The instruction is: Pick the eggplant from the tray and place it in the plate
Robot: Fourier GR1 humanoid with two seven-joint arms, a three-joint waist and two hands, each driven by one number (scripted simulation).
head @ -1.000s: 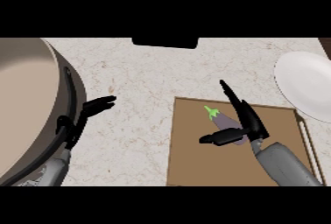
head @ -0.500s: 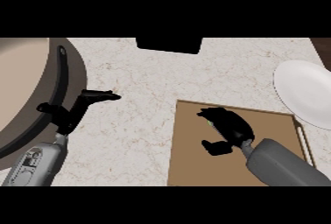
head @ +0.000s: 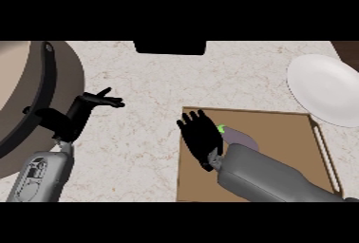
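A: Head view. Right hand (head: 202,135) sits over the far-left part of the tray (head: 280,124), fingers spread and fairly straight, pointing away from the robot. Half a second ago it was curled low over the eggplant; now it has shifted left and opened out.

B: Holding anything?

A: Nothing I can see. The eggplant (head: 238,137) lies on the tray just beside the hand, on its right, purple body with a green stem end showing at the hand's edge. Partly hidden by the forearm.

B: So the pick?

A: Not made, by my reading. The plate (head: 324,90) is at far right, well apart from the eggplant, nothing on it. The hand would need to come back over the eggplant and close.

B: Left hand (head: 88,107)?

A: Open, fingers relaxed, near the big round pan (head: 42,95) at left. Idle.

B: Any writing, labels?

A: None legible anywhere.
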